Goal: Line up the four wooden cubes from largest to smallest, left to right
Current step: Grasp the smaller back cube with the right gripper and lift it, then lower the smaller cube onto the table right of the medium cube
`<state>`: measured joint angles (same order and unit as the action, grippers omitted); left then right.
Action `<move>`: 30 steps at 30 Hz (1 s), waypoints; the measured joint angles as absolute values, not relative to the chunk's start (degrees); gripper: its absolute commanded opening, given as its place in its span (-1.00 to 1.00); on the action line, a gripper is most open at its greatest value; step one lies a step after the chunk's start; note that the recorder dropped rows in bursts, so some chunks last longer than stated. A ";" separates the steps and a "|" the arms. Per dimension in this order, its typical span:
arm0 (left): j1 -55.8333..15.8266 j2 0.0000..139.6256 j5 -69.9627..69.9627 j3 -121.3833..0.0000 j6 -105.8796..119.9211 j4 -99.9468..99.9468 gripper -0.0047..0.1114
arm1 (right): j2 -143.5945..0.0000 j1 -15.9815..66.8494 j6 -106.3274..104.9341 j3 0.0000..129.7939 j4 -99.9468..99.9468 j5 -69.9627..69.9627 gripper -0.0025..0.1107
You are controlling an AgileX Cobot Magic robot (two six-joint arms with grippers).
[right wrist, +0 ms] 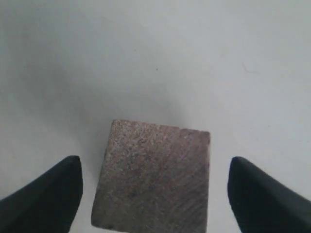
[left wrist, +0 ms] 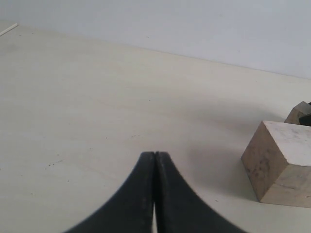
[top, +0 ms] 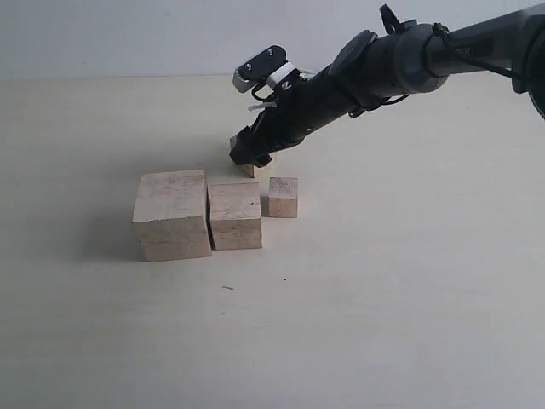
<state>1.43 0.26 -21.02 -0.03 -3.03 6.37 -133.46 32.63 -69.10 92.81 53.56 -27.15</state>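
The right hand [top: 252, 155] is being held with fingers apart, straddling but not touching the fourth cube [right wrist: 153, 177], which is still on the counter [top: 383, 298] just behind the row of three cubes [top: 235, 213]. The cube should be centred between the fingers before being clamped squarely. The left hand [left wrist: 154, 162] is being carried pressed together, empty.

Exterior view, centre: the fourth cube [top: 249, 170] lies largely hidden under the right gripper [top: 247, 158]; upper right, the arm [top: 477, 47] is cropped by the frame. Left wrist view: the nearest cube [left wrist: 279, 165] runs off the edge.
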 measured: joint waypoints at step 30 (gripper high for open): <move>1.43 0.26 -21.02 -0.03 -3.03 6.37 -0.92 | -114.91 27.01 -71.70 89.77 29.54 -69.05 -0.96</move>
